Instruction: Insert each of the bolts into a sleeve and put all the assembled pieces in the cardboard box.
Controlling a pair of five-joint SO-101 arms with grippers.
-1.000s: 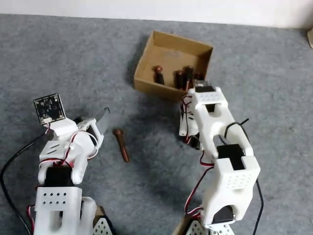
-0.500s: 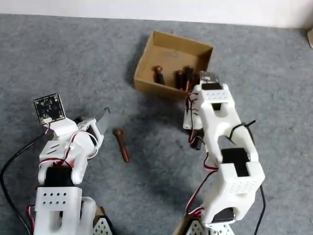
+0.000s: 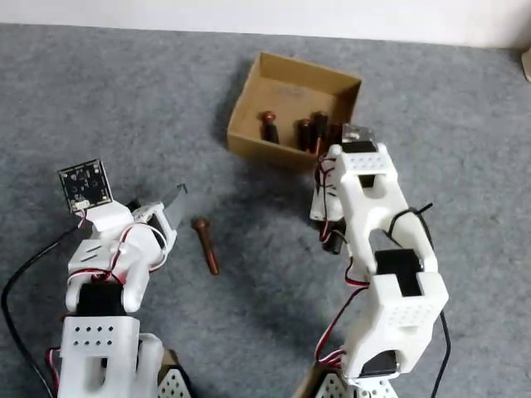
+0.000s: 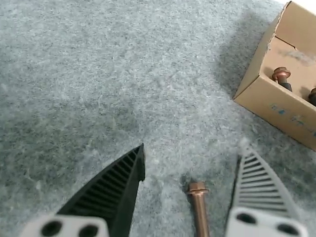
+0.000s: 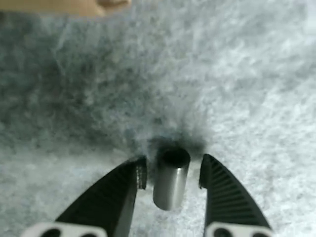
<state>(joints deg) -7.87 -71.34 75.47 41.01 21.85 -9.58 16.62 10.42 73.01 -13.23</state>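
On the grey, felt-covered tabletop (image 3: 124, 99), one copper-coloured bolt (image 3: 206, 245) lies on its side well apart from the cardboard box (image 3: 257, 148), where several assembled pieces (image 3: 305, 131) already stand. The left gripper (image 4: 192, 147) hangs over the bolt with its jaws spread wide, the flanged head lying between the two fingers and touching neither.

At the other arm, just in front of the box, the right gripper (image 5: 173, 159) straddles a dark metal sleeve (image 5: 171, 187) that appears to stand on end, its bore open towards the camera. The jaws are parted, with a slim gap showing on each side of the tube, so nothing is gripped yet.

Both parts look rigid and light, and neither should deform under a firm squeeze. The sleeve's wall is smooth and shiny, so it is likely to slip or to tip on the soft nap if nudged from one side. The safest hold looks to be square across its wall at about mid-height, leaving the open mouth clear. The bolt's round shank will probably roll under a glancing touch. It looks best pinched across the shank just below the head, with the plain end left free to enter the sleeve.
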